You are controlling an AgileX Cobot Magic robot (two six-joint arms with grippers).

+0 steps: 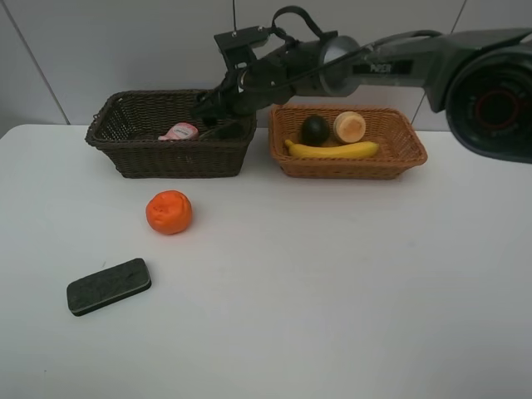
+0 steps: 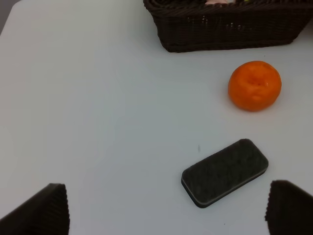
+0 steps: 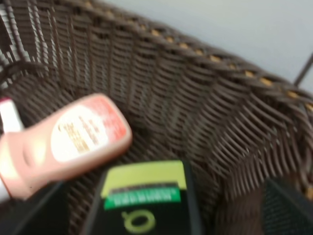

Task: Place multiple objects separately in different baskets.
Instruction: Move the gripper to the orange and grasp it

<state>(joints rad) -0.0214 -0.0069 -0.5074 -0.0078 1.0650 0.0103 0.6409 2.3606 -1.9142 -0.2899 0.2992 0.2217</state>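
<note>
Standing side by side at the back of the white worktop (image 1: 332,283) are the dark brown basket (image 1: 166,156) and the tan basket (image 1: 399,162). My right gripper (image 1: 209,106) hangs inside the dark brown basket, jaws wide either side of the dark green bottle (image 3: 146,205), with the pink bottle (image 3: 68,142) just beside and wicker walls close around. The tan basket holds 3 fruits: banana (image 1: 332,150), mangosteen (image 1: 314,130), round fruit (image 1: 349,126). The wrinkled orange (image 1: 169,211) and eraser (image 1: 109,286) lie out front near my left gripper (image 2: 164,215), spread wide and empty.

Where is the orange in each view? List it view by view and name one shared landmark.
Exterior high: orange on the table, in front of the dark basket.
Left wrist: orange on the table, between the dark basket and the eraser.
Right wrist: not in it.
Shared landmark: the dark basket, in all three views.
</note>
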